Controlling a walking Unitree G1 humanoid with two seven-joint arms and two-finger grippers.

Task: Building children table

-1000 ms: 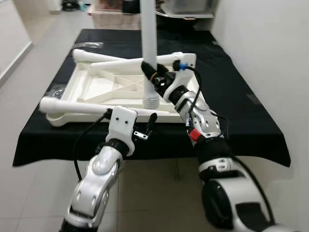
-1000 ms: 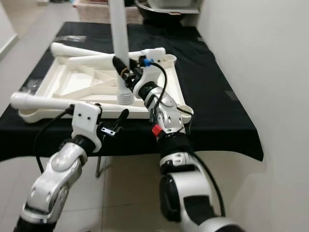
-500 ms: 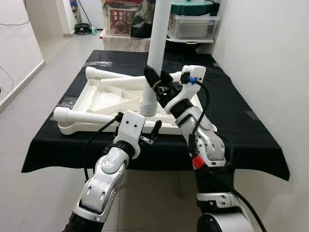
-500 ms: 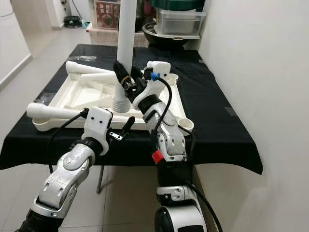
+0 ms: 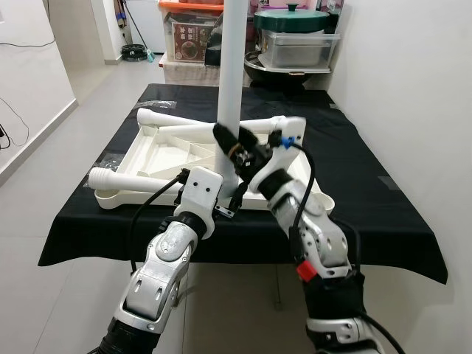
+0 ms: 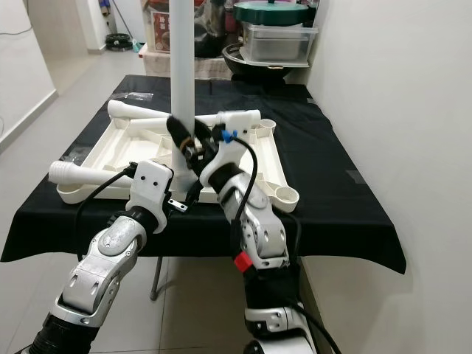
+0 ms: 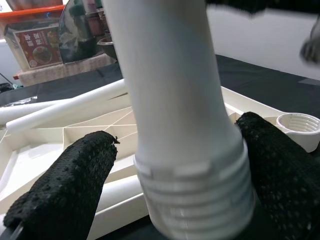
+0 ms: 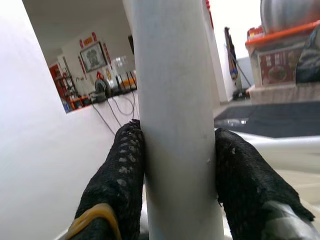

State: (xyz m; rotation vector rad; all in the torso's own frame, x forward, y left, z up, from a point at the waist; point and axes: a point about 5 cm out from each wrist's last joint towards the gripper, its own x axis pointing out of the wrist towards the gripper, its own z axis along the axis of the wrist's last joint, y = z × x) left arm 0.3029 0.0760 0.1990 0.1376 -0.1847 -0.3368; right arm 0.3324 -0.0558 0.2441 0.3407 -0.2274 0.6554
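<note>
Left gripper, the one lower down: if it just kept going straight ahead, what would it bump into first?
Probably the upright white table leg: its threaded end sits between the left gripper fingers, so the leg lies in its path. Depth is hard to judge.

You now see the left gripper (image 5: 237,198) raised to bracket the threaded foot of the white leg (image 5: 233,66), which moves toward 9 o'clock in the right gripper (image 5: 230,145).

Tabletop (image 5: 169,151) on draped table (image 5: 369,184)
</note>
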